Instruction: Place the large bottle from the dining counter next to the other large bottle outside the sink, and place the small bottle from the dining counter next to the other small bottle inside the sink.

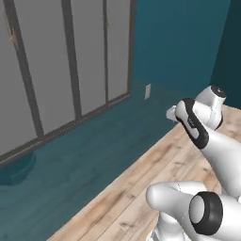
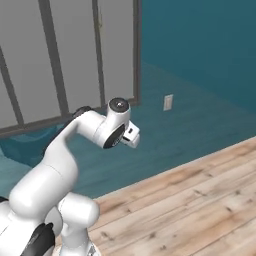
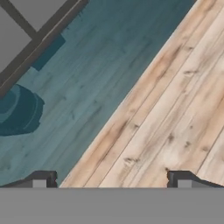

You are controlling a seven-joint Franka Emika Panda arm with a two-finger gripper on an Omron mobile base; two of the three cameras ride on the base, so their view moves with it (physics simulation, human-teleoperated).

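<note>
Floorboards (image 3: 175, 109) of pale wood run under my claw (image 3: 111, 179), whose two dark fingertips (image 3: 43, 179) stand far apart at the bottom of the hand view, wide open with nothing between them. Beside the boards rises a glossy teal wall (image 3: 92, 74), and at its far side a rounded teal shape (image 3: 15, 111) sits near a grey panelled wall (image 3: 26, 17) with dark frames. From the base views my white arm (image 2: 55, 165) is folded, the wrist (image 1: 188, 117) pointing out over the seam where wood meets teal. A small white outlet (image 2: 168, 102) is set on the teal wall (image 2: 200, 45) beyond. Of the bottles, the desk and the sink I can tell nothing from where I stand.
</note>
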